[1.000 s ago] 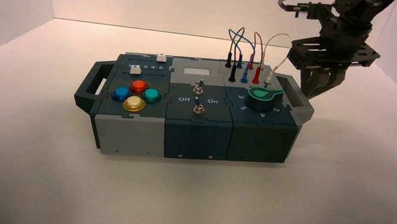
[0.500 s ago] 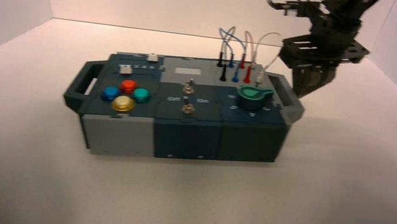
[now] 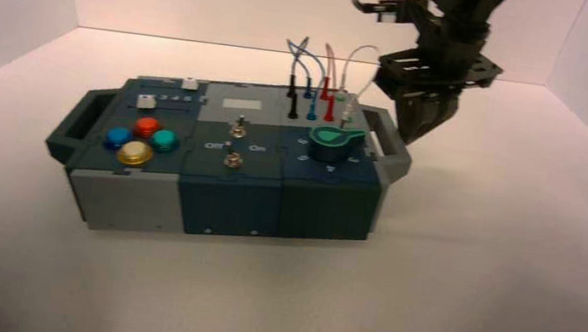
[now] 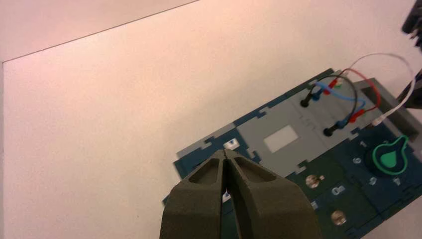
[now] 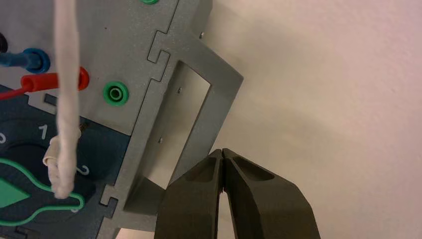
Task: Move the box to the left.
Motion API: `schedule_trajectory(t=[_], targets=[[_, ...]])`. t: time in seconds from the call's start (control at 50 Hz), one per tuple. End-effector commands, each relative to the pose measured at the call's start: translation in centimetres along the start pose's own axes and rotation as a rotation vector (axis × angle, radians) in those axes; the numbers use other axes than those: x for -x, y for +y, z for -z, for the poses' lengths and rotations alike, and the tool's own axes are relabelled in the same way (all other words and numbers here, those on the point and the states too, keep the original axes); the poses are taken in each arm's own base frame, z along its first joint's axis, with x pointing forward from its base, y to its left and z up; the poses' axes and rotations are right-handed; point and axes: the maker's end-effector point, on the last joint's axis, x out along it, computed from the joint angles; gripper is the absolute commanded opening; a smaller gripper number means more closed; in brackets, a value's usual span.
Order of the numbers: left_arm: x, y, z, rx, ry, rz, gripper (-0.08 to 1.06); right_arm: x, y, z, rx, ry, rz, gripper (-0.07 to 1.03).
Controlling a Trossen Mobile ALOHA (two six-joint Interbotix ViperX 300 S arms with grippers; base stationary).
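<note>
Box [image 3: 222, 165], long, dark teal and grey, modular, with a loop handle at each end, sits on the white table [image 3: 475, 267].

High view: the box's long axis runs across the table, tilted a little. The right gripper [image 3: 417, 131] hangs just off the box's right end, beside the grey end handle [image 3: 388, 144]; the whole box lies to the gripper's left, lengthwise in line with a leftward push. Four round buttons (red, blue, teal, yellow) [image 3: 140, 139] sit at the end farthest from this gripper; the green pointer knob [image 3: 333, 144] and the plugged wires [image 3: 320, 75] are at the near end. The left arm shows only as a dark corner at the top, well apart from the box.

Left wrist view: the left gripper [image 4: 227, 158] has its fingers pressed together, hovering above the box's back edge, not touching anything I can make out.

Right wrist view: the right gripper's fingers are closed tip to tip, holding nothing, with the tips against or just beside the outer bar of the grey handle; actual contact can't be settled. A white wire [image 5: 64, 99] dangles over the knob area.

Judgement: the right arm is the nearer one and the one placed to shove, pushing along the long axis. Contact sits toward one corner of the handle, so the box may swing rather than slide straight.
</note>
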Motion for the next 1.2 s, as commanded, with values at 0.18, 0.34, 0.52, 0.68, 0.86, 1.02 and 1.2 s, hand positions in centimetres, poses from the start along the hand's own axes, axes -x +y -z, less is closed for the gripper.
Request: schedule_trajectory(t=[0.18, 0.34, 0.52, 0.68, 0.86, 1.02, 1.2], targets=[[0.4, 0.0, -1.4, -0.004, -0.031, 0.000, -0.03, 0.6, 4.5, -2.7, 0.067, -0.021, -0.051, -0.02], [0.4, 0.0, -1.4, -0.002, -0.029, 0.001, -0.03, 0.7, 5.9, -3.2, 0.088, -0.023, -0.067, -0.02], [0.4, 0.0, -1.4, 0.004, -0.028, 0.001, -0.03, 0.8, 7.4, -3.6, 0.113, -0.019, -0.081, -0.02], [0.4, 0.0, -1.4, 0.004, -0.028, 0.001, -0.03, 0.8, 8.1, -3.9, 0.131, -0.011, -0.086, -0.02], [0.2, 0.0, -1.2, 0.001, -0.017, 0.001, -0.03, 1.5, 6.5, -4.4, 0.113, -0.029, -0.067, -0.02], [0.2, 0.0, -1.2, 0.001, -0.017, 0.001, -0.03, 3.8, 5.5, -5.2, 0.103, -0.097, -0.057, -0.02], [0.4, 0.0, -1.5, 0.001, -0.034, 0.000, -0.03, 7.3, 5.3, -5.4, 0.102, -0.189, -0.059, -0.02]])
